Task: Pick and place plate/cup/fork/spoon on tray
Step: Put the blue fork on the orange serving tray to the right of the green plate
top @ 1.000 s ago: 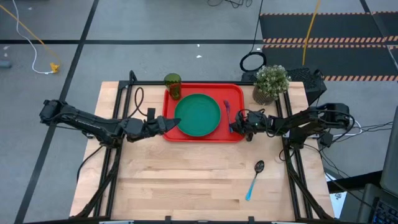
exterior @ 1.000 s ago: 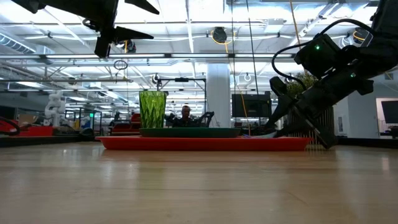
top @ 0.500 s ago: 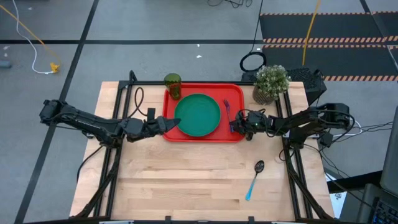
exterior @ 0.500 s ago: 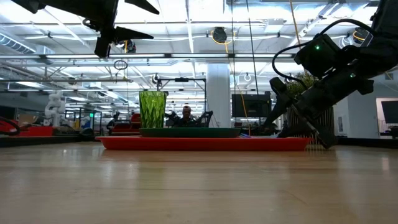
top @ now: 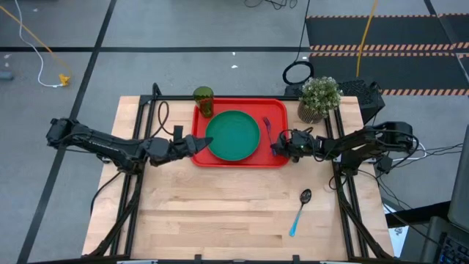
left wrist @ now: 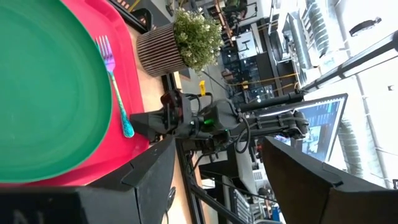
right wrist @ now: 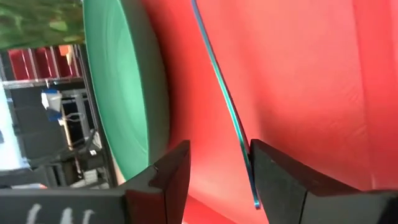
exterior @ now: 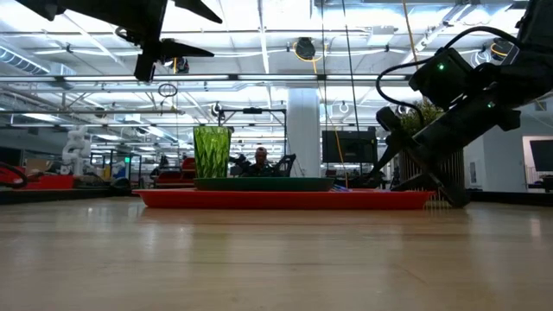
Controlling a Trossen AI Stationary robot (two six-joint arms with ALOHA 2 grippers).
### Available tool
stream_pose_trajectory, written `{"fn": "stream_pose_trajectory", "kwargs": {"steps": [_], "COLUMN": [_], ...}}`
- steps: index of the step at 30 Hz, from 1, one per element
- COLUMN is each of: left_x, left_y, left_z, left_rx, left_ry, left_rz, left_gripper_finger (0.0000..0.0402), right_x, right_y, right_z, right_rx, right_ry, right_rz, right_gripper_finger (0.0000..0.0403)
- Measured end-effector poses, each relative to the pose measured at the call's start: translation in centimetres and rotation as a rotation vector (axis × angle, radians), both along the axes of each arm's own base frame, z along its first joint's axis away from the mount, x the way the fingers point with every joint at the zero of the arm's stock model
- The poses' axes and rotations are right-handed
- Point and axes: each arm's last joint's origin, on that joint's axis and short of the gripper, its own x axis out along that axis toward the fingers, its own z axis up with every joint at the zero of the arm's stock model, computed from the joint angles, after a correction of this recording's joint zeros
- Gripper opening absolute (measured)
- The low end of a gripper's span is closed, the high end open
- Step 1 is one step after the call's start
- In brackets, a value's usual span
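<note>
Red tray [top: 220,160] at the far middle of the bench [top: 220,213], holding the green plate [top: 233,135] at its centre, the cup [top: 204,102] upright in its far left corner, and the fork [top: 268,130] lying flat just right of the plate, handle end toward the right claw. Spoon [top: 300,210] alone on bare wood, well apart from the tray, near the bench's right front. Right claw [top: 279,144] low at the tray's right rim, fingers [right wrist: 283,180] spread apart, the fork's handle tip [right wrist: 225,102] lying between them, not clamped. Left claw [top: 202,144] raised above the tray's left edge beside the plate, fingers [left wrist: 149,180] apart, holding nothing. Potted plant [top: 319,97] off the tray's far right corner.
</note>
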Motion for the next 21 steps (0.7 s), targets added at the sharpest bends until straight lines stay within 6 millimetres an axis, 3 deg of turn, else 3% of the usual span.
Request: {"fn": "stream_pose_trajectory", "kwargs": {"steps": [21], "left_x": [0.02], "left_y": [0.07], "left_z": [0.10], "left_rx": [-0.004], "left_ry": [-0.012], "left_rz": [0.004], "left_gripper_finger": [0.0241], "right_x": [0.49], "right_y": [-0.01], "right_z": [0.90], "right_rx": [-0.243], "right_ry": [0.126], "right_rz": [0.246], "right_gripper_finger": [0.0157]}}
